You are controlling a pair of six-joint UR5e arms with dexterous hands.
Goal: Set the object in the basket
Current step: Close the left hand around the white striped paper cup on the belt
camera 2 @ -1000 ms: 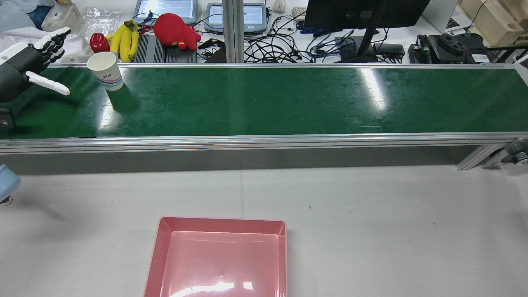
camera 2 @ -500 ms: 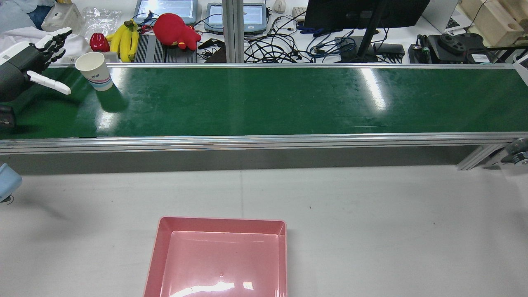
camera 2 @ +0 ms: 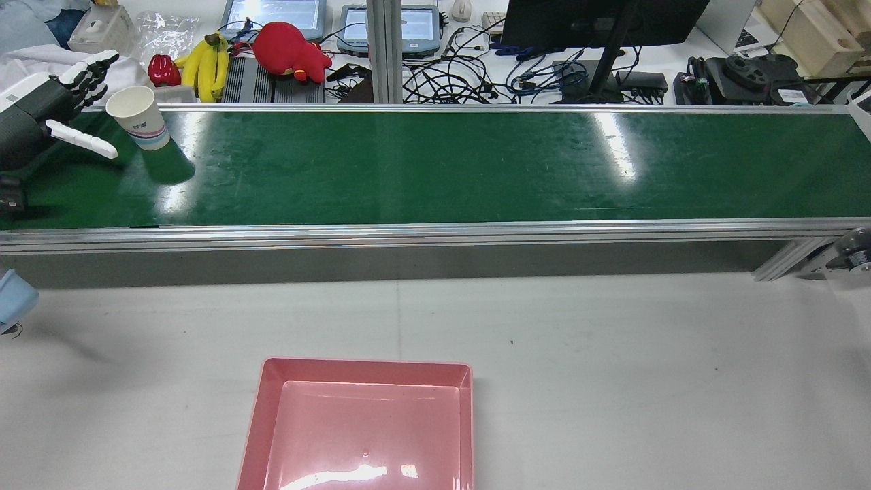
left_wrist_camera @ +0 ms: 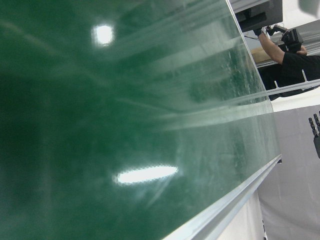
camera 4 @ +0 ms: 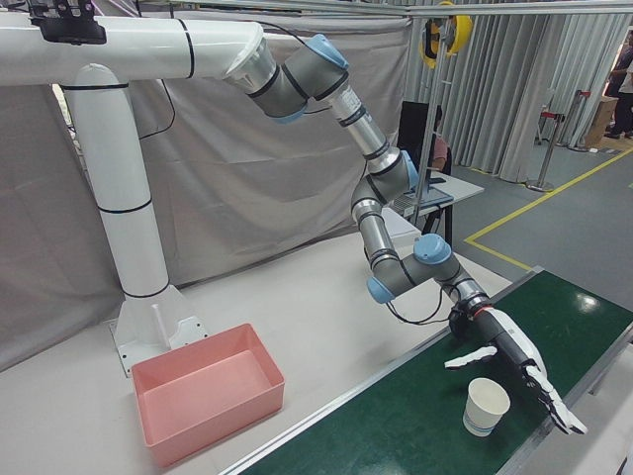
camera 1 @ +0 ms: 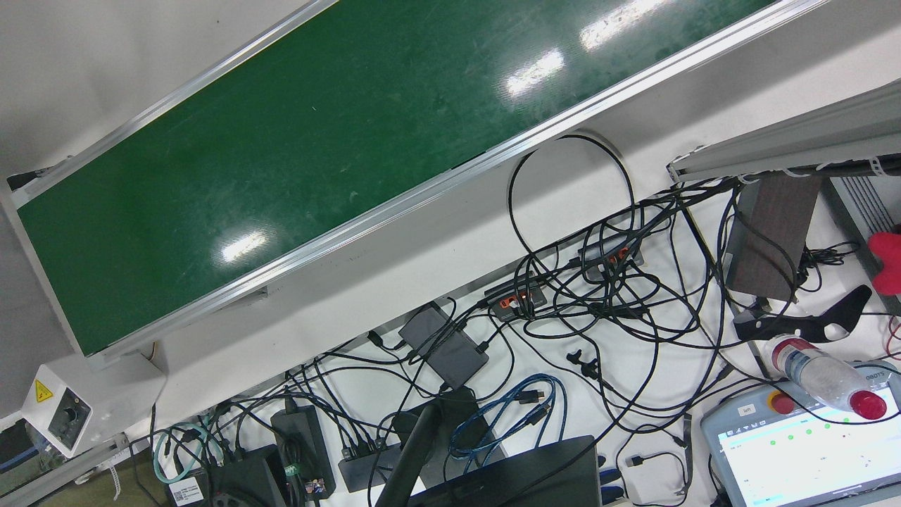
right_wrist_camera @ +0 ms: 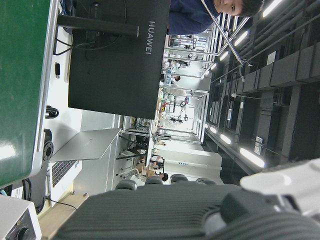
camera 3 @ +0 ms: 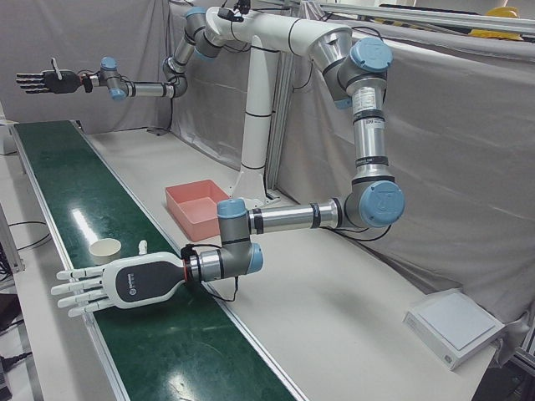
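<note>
At the far left of the rear view the left hand (camera 2: 41,119) hangs over the end of the green belt (camera 2: 435,167), palm facing along it, fingers spread and thumb stuck out, holding nothing. Just to its right stands the cup (camera 2: 137,117), upright on the belt's far edge and apart from the hand, with only a narrow gap to the thumb. The step in hand looks like the catch: waiting for the cup before closing. The next move calls for the fingers to wrap the cup's wall without tipping or crushing it, then a lift and carry to the pink basket (camera 2: 269,422), which sits empty on the counter near the middle. The right hand (camera 3: 40,81) is well away over the belt's other end, fingers spread, empty.
</note>
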